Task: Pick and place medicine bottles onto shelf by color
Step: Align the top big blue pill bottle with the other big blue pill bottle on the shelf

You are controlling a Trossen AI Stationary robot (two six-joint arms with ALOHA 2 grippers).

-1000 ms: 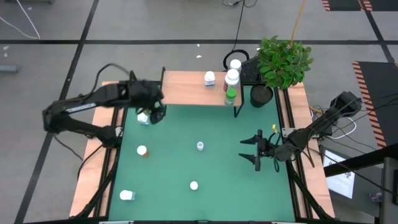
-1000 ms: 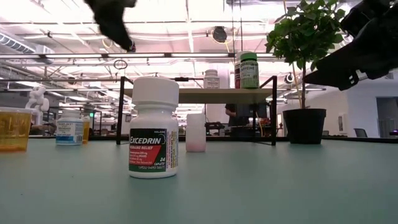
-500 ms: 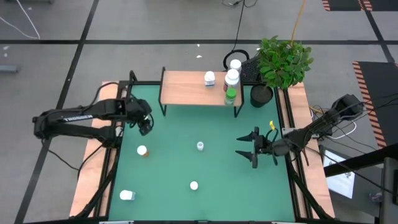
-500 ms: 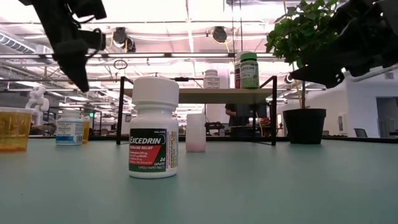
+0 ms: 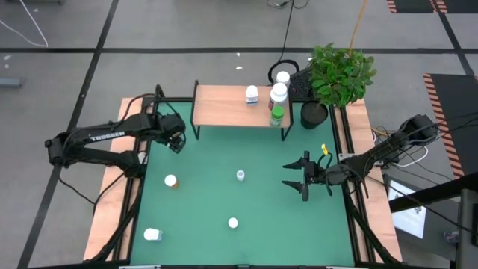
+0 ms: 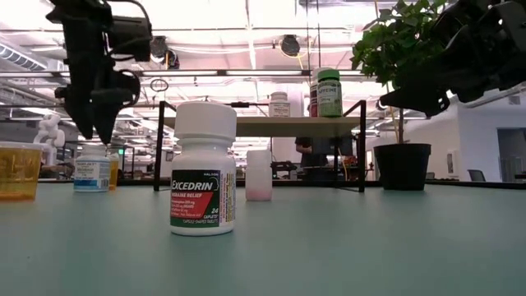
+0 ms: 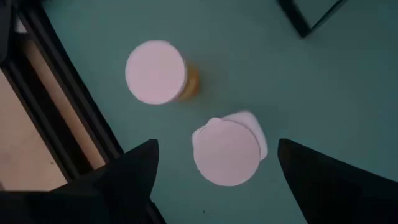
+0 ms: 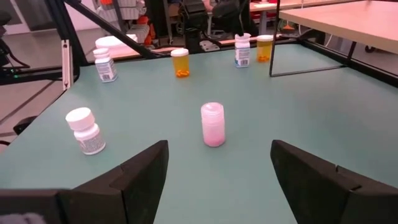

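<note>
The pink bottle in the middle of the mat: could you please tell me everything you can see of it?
The pink bottle is a small, translucent-looking plastic cylinder with a pale ridged cap. It stands upright on the green mat, near its middle, touching nothing else. No label shows. It stands in front of the open right tool, at a distance.
</note>
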